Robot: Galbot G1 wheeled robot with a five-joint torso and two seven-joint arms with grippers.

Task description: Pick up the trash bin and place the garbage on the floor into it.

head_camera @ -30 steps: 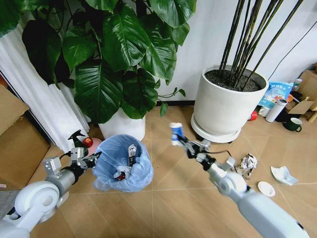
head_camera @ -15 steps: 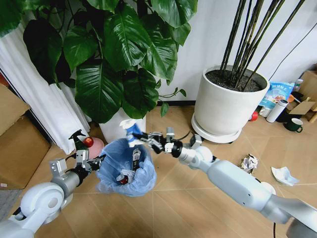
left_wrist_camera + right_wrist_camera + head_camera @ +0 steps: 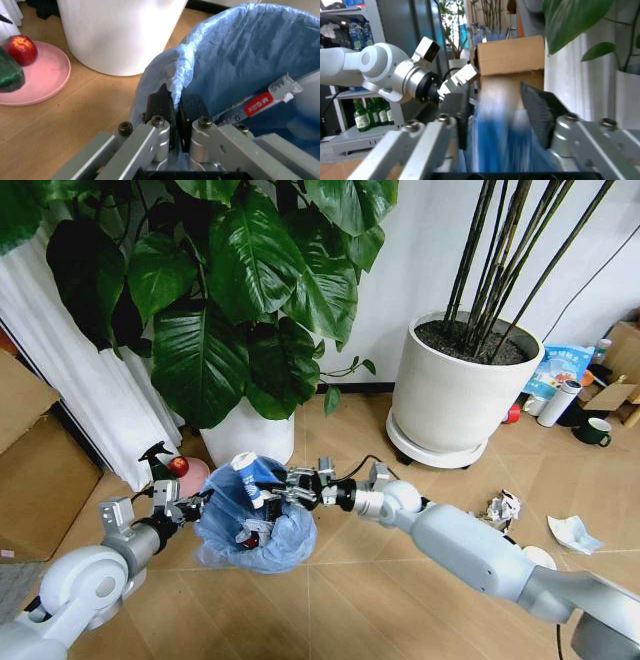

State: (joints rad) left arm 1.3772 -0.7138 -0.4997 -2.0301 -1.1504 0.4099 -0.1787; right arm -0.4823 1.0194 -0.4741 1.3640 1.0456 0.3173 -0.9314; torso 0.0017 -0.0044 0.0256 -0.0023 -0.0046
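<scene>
- Left gripper [image 3: 176,112] pinches the near-left rim of the small round dark bin lined with crinkly light blue plastic [image 3: 225,510]
- Right gripper [image 3: 272,490] hangs over the bin — releasing a blue-white crushed packet [image 3: 247,475]
- Crumpled white paper wad [image 3: 500,508] lies on the herringbone wood floor [image 3: 370,590], far right

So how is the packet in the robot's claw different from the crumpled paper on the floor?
The blue-white packet is being released by the right gripper above the trash bin; the crumpled paper lies loose on the floor, far off. The packet is blue and white; the paper is plain white. Both are litter.
</scene>
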